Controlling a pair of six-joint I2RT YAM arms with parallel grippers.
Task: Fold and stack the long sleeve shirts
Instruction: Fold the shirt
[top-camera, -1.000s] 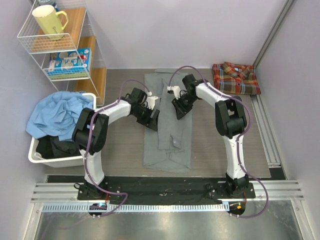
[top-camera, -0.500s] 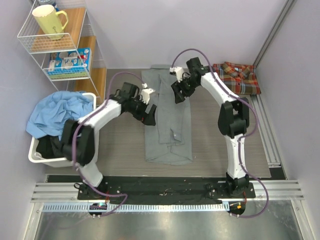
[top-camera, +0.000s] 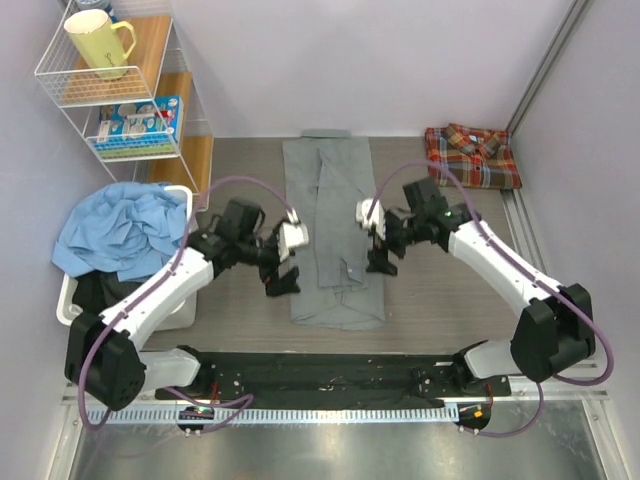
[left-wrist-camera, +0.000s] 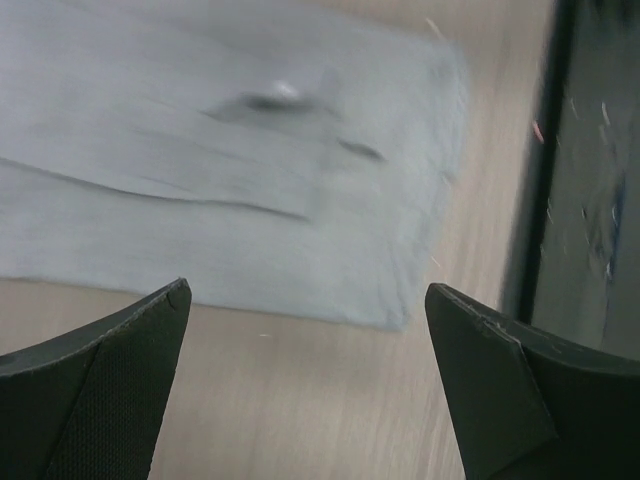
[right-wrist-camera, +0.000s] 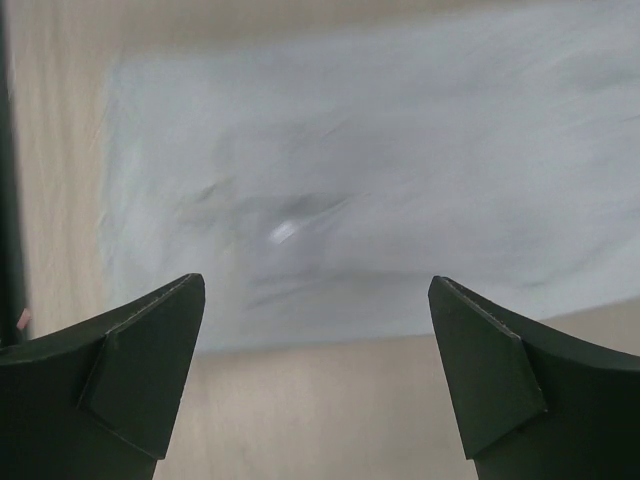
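Observation:
The grey long sleeve shirt (top-camera: 335, 235) lies flat as a long narrow strip down the middle of the table, its near end towards the arms. The plaid long sleeve shirt (top-camera: 471, 155) sits folded at the back right corner. My left gripper (top-camera: 283, 283) hovers just left of the grey shirt's near end, open and empty. My right gripper (top-camera: 381, 262) hovers at the shirt's right edge, also open and empty. In the left wrist view the grey shirt (left-wrist-camera: 230, 150) lies beyond the wide-apart fingers (left-wrist-camera: 110, 380). In the right wrist view the grey shirt (right-wrist-camera: 380, 170) fills the upper half, with bare table below it.
A white bin (top-camera: 70, 305) heaped with blue and dark clothes stands at the left. A wire shelf (top-camera: 120, 95) holding a yellow mug (top-camera: 98, 42) is at the back left. A black mat (top-camera: 330, 370) runs along the near edge, and a metal rail (top-camera: 530, 260) along the right.
Both grippers have opened and let go of the grey shirt. Both arms have drawn back from its far half towards its near end. The shirt lies about as long and flat as before.

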